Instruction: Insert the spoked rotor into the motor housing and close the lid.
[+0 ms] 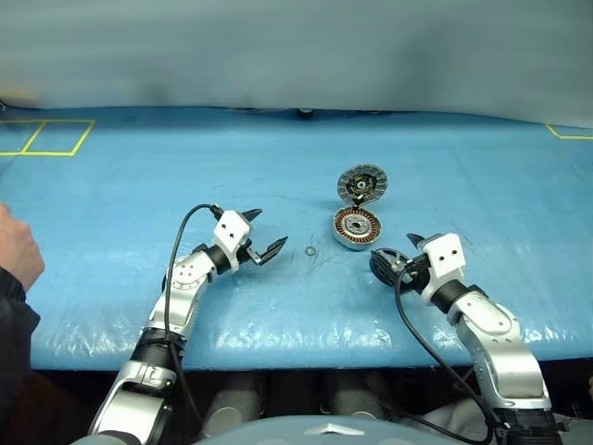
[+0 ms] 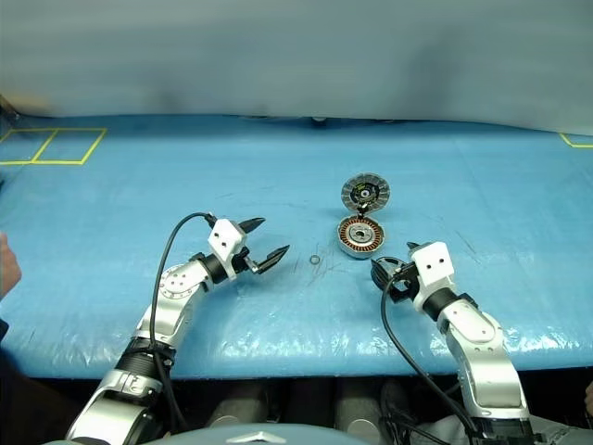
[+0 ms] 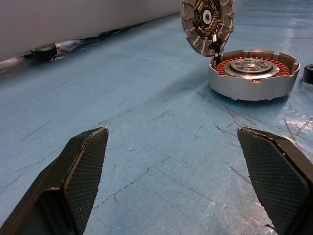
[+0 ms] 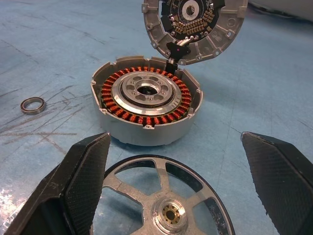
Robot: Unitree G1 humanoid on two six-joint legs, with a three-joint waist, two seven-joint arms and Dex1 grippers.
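Note:
The motor housing (image 4: 146, 105), a short silver can with copper windings, stands on the blue table right of centre. The lid (image 4: 193, 27) stands tilted up at the housing's far edge, its segmented face toward me. The spoked rotor (image 4: 161, 200) lies flat on the table just in front of the housing. My right gripper (image 1: 394, 250) is open, its fingers (image 4: 80, 181) just above the rotor. My left gripper (image 1: 266, 234) is open and holds nothing, to the left of the housing (image 3: 253, 73) and aimed toward it.
A small thin ring (image 1: 309, 250) lies on the table between the left gripper and the housing. A person's hand (image 1: 18, 250) is at the table's left edge. Yellow tape squares (image 1: 46, 137) mark the far left corner. The table's front edge runs just below both arms.

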